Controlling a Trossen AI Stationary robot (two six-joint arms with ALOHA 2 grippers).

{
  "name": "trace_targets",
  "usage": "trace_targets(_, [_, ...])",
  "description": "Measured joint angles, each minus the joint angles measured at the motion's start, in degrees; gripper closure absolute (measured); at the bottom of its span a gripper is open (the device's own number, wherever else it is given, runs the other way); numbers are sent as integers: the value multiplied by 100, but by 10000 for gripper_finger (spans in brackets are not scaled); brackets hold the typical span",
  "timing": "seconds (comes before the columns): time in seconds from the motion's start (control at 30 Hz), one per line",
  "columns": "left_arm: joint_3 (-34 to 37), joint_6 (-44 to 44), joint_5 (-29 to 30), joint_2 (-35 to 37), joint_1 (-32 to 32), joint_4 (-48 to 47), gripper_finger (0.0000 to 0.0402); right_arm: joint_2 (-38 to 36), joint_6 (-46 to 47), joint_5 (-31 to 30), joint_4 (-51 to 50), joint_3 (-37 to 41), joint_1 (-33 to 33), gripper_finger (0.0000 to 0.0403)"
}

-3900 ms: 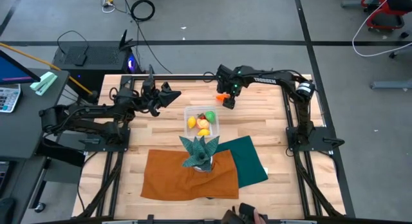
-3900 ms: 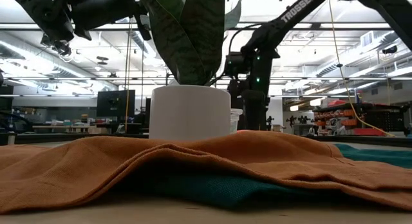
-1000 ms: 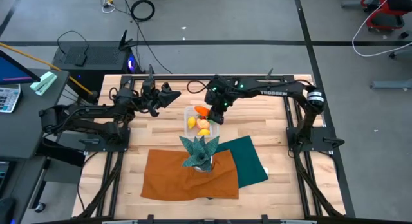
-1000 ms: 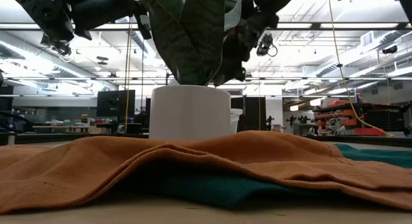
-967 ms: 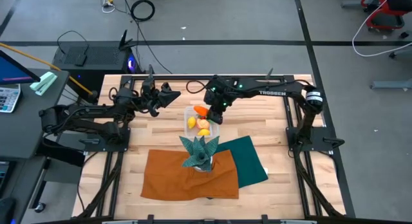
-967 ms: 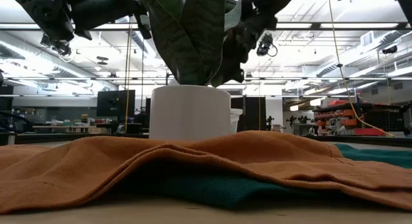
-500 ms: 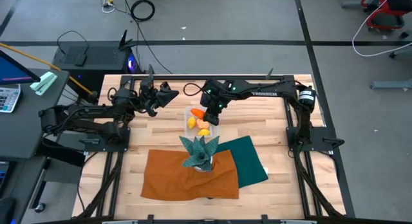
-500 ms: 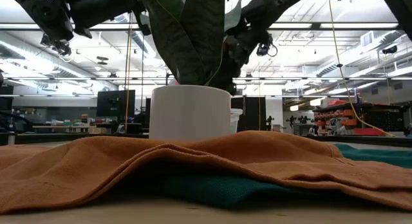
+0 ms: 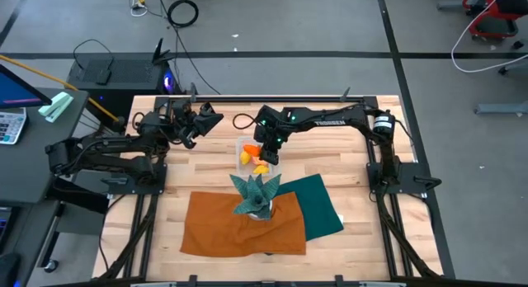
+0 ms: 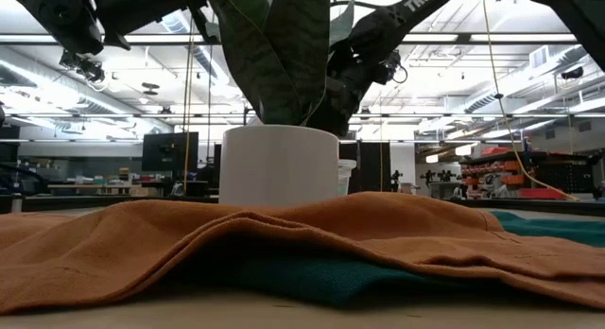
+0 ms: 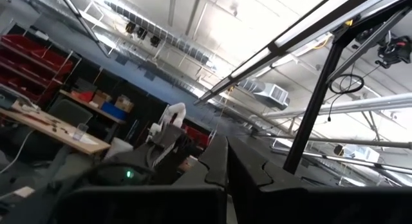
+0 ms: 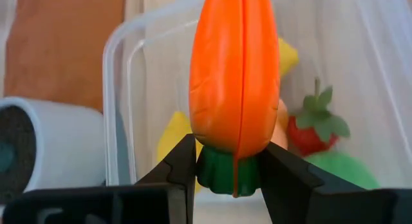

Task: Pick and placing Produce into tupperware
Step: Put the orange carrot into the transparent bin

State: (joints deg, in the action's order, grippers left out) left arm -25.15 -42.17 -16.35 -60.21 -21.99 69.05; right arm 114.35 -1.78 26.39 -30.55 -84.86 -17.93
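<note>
— One carrot (image 12: 235, 89) was clamped by its green end in the right pincer (image 12: 226, 165), held just above the tupperware (image 12: 122, 108); I'd judge that was for dropping it in.

— What did the tub hold?

— Yellow pieces (image 12: 174, 130), a strawberry (image 12: 315, 130) and something green (image 12: 338, 169).

— The left pincer (image 9: 208, 119)?

— Raised over the bench (image 9: 363, 196) well left of the tub, fingers pressed together on nothing.

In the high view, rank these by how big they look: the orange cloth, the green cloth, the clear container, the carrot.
Largest to smallest:
1. orange cloth
2. green cloth, partly tucked under the orange one
3. clear container, partly hidden by the right gripper
4. carrot, held in the right gripper over the container
</note>
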Motion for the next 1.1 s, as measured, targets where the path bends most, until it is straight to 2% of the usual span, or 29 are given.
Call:
trace_targets(0.23, [2,-39,-5,15,-47,-6,378,201,-46,73,48,-4,56,305])
trace_targets(0.5, [2,-15,-22,42,-47,-15,392,336,-130,-6,136,-4,153,305])
trace_targets(0.67, [4,-13,-42,44,-45,-23,387,281,-120,2,138,-2,157,301])
trace_targets(0.87, [4,-9,-42,44,-45,-28,376,281,-99,-22,123,0,194,274])
trace_targets(1.1, [4,-22,-42,44,-45,-32,387,272,-83,-35,124,0,199,233])
